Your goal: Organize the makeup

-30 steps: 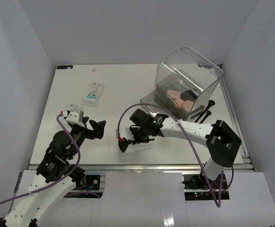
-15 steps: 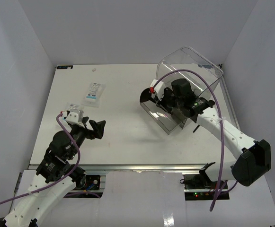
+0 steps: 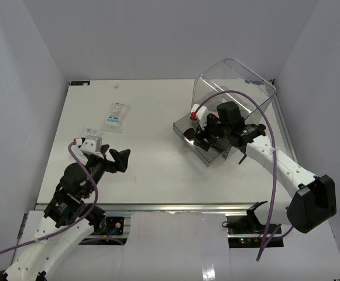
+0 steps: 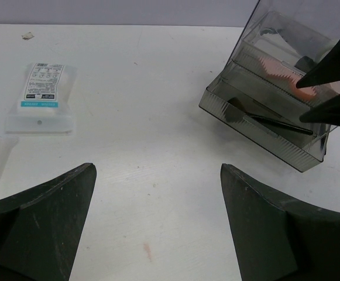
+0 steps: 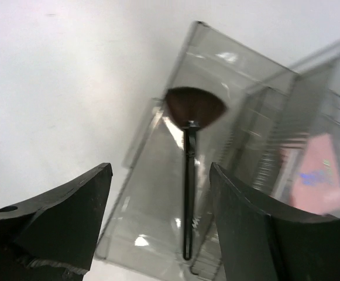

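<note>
Brush (image 5: 186, 175) lies lengthwise in the drawer (image 5: 152, 199)
The right pincer (image 5: 160, 168) is wide and empty above it. The white packet (image 4: 44, 93) lies ahead of the wide left pincer (image 4: 158, 170), which is nearer.

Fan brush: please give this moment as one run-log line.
fan brush: lying in drawer, not held | right gripper: open above it | left gripper: open, over table
</note>
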